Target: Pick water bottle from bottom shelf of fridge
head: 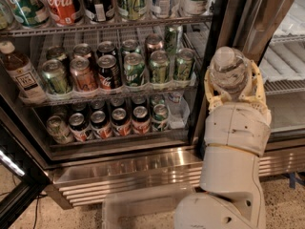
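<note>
My gripper (232,86) is outside the fridge (143,162), in front of its dark door post at the right. It is shut on the water bottle (228,67), a clear ribbed bottle held upright between the pale yellow fingers (210,90). The white arm rises from the lower right. The bottom shelf (119,138) holds rows of soda cans (120,119). A second clear bottle (175,109) stands at its right end.
The middle rack holds more cans (134,68) and a brown tea bottle (21,73) at the left. Soda cans (62,3) stand on the upper rack. The open glass door's edge (14,175) is at the lower left. A second cooler bay with white racks (286,75) is at the right.
</note>
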Robot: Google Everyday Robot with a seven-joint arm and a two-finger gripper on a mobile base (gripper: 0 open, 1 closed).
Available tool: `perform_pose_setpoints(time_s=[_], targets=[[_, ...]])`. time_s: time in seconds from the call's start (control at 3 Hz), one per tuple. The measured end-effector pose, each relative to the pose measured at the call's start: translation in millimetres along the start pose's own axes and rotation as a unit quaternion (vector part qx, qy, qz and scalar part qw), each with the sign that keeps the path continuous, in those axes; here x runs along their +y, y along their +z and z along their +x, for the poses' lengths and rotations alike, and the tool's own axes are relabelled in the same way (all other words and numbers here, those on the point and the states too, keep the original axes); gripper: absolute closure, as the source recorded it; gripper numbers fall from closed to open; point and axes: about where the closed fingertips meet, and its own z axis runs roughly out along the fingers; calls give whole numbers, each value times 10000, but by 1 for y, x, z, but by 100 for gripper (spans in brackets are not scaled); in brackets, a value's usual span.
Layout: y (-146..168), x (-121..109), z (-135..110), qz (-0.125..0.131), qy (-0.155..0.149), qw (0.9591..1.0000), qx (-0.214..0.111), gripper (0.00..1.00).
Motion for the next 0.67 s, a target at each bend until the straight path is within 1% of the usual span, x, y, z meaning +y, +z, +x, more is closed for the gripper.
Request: perform_pose_setpoints(time_s=[0.33,0.67], targets=[[2,5,1,-164,22,9999,35,100],[1,7,2,-256,83,9996,-23,100]])
